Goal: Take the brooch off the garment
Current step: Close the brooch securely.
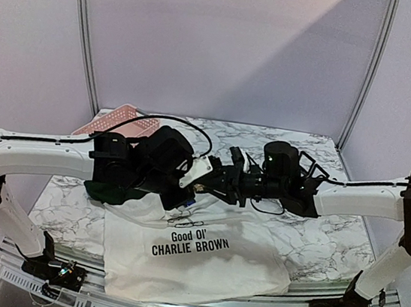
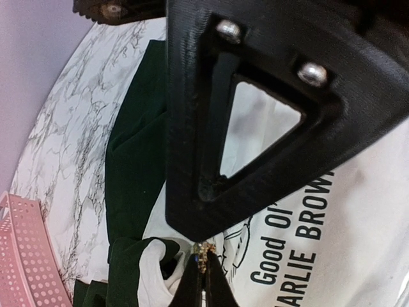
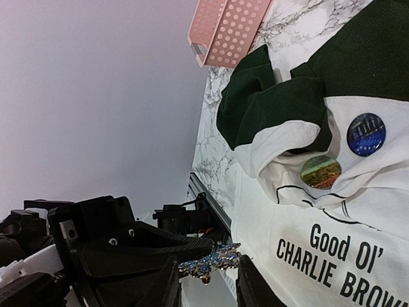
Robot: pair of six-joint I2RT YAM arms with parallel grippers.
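brooch (image 3: 208, 261), small and sparkly, is pinched in the clenched tips of your left gripper (image 2: 205, 275), well above the neck end of the charlie brown t-shirt (image 1: 199, 262). the jaws of your right gripper (image 3: 208, 276) straddle it; you cannot tell whether they grip.
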